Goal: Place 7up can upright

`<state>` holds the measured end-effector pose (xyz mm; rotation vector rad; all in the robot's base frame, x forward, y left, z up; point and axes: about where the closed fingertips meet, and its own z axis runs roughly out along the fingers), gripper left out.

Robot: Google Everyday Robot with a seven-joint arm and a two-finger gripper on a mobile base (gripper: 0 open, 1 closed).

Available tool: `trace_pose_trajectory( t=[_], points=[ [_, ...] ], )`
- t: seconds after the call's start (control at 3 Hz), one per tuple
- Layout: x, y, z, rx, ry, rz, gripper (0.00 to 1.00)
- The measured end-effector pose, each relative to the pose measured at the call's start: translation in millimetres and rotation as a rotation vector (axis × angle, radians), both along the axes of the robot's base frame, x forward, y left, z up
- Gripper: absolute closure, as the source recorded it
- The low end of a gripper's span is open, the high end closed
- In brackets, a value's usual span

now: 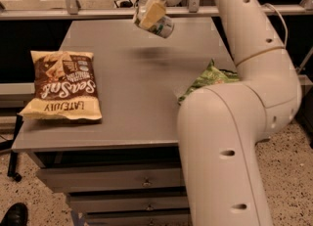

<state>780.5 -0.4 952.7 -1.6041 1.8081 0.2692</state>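
The 7up can [161,25] is a small silvery can, tilted on its side, held in the air above the far part of the grey table [132,102]. Its shadow lies on the tabletop below it. My gripper [149,16] reaches down from the top of the view and is shut on the can, with a cream-coloured finger [151,13] across its upper side. The can does not touch the table.
A brown and cream snack bag [63,84] lies flat at the table's left. A green crinkled chip bag [209,78] lies at the right, partly hidden behind my white arm [230,122]. A metal rail [73,11] runs behind the table. Drawers sit under the front edge.
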Motion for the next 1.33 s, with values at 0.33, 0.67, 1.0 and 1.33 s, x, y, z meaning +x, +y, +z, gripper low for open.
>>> trace_pose_trajectory(
  t=[0.33, 0.67, 1.0, 1.33],
  points=[
    [-23, -12, 35, 0.228, 0.008, 0.039, 1.0],
    [-32, -11, 46, 0.385, 0.034, 0.071, 1.0],
    [-34, -15, 42, 0.489, 0.062, 0.078, 1.0],
    [-34, -21, 29, 0.562, 0.099, 0.072, 1.0]
  ],
)
